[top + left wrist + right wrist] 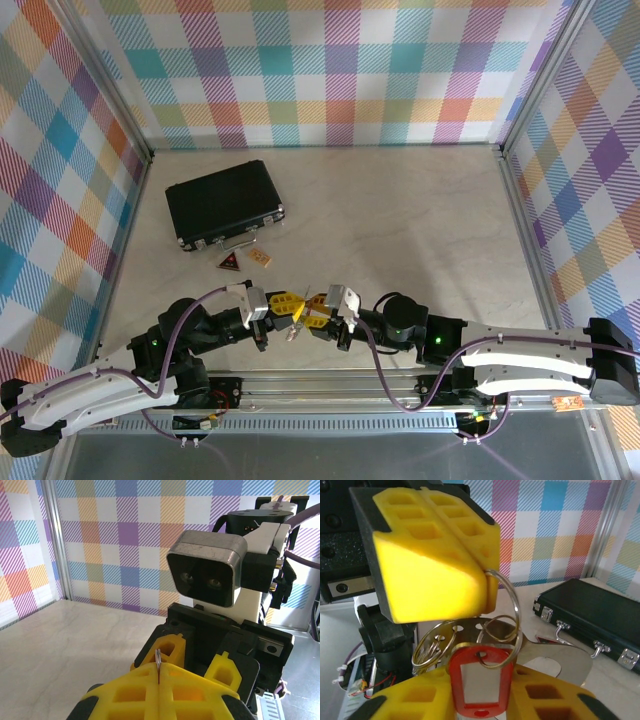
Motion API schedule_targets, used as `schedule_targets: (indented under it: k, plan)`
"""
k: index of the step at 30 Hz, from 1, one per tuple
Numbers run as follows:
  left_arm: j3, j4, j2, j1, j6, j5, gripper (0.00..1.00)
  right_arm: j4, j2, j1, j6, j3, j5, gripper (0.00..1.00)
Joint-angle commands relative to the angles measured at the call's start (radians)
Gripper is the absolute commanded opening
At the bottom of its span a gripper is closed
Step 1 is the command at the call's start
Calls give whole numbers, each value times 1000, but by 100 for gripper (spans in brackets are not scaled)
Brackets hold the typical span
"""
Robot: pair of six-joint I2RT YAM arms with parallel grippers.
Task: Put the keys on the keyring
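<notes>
A pale marbled table [420, 220] boxed in by bright plaid walls [330, 70], seen from above: a black case [225, 213] lies closed at the back left. A dark triangular tag [229, 262] and a tan tag [262, 258] sit just in front of it. Both arms reach in high and meet nose to nose near the front edge. The left gripper [283, 303] and right gripper [318, 309] are almost touching, and the metal between them is too small to read from up here. Over to the left wrist: its yellow fingers are pressed flat together, and right in the seam stands a thin sliver of the keyring [158, 659], pinched edge-on. The other arm's grey wrist camera [207, 575] stares straight back, close in. Now the right wrist, and here's the detail. The left gripper's closed yellow tips hang above with the big ring curving out from under them. More loops and flat silver metal dangle below it. The key [482, 680], with its red tag upright, hangs loosely between the right gripper's two yellow fingers, which stand open on either side. A small ring through the tag's hole overlaps the big ring. The case shows beyond on the right.
</notes>
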Motion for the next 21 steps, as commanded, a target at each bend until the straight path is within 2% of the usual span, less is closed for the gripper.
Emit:
schedule_targets:
  k: [1,5,10,21]
  plan:
    - [-10,50,-12,-1,0,-6,0,59,-13,7,-14,-14,15,36]
    - [-14,52,-17,-1,0,4,0,66,-10,7,-14,-17,22,38]
    - [-14,50,-20,-1,0,9,0,73,-17,6,-14,-26,28,34]
    - [-3,21,-38,-1,0,21,0,78,-7,7,-58,-12,36,11]
